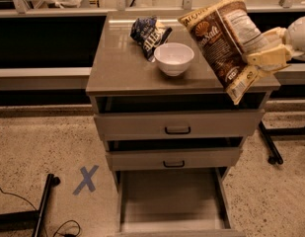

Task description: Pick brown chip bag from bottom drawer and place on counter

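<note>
My gripper (258, 57) comes in from the right and is shut on the brown chip bag (222, 41). It holds the bag tilted in the air over the right side of the counter (122, 68). The bag shows its dark brown front with an orange logo and part of the white nutrition panel. The bottom drawer (171, 201) is pulled open below and its grey floor is bare.
A white bowl (174, 58) sits in the middle of the counter, just left of the held bag. A dark blue chip bag (148, 32) lies behind the bowl. The two upper drawers (177, 127) are slightly open. A blue tape X (86, 179) marks the floor at left.
</note>
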Robot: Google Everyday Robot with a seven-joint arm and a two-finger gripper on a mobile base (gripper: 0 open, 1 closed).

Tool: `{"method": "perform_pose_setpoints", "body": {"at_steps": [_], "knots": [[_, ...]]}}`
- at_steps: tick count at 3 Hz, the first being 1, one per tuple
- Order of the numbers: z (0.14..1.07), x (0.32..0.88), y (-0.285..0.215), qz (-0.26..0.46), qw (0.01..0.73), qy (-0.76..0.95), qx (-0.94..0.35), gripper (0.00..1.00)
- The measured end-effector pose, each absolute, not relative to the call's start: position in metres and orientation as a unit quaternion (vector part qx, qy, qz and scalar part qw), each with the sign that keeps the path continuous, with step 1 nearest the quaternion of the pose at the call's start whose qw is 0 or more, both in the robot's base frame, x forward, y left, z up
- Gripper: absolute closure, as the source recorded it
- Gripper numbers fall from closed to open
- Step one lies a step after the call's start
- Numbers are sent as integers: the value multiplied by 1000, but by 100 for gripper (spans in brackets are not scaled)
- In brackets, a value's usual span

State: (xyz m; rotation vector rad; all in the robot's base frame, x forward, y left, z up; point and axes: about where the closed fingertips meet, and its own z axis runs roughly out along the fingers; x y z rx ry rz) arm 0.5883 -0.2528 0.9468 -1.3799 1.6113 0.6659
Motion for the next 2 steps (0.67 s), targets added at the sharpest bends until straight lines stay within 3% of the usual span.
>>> {"method": "perform_pose_setpoints", "body": {"at_steps": [2], "knots": [[925, 631, -287, 285, 453, 711, -457, 100]]}}
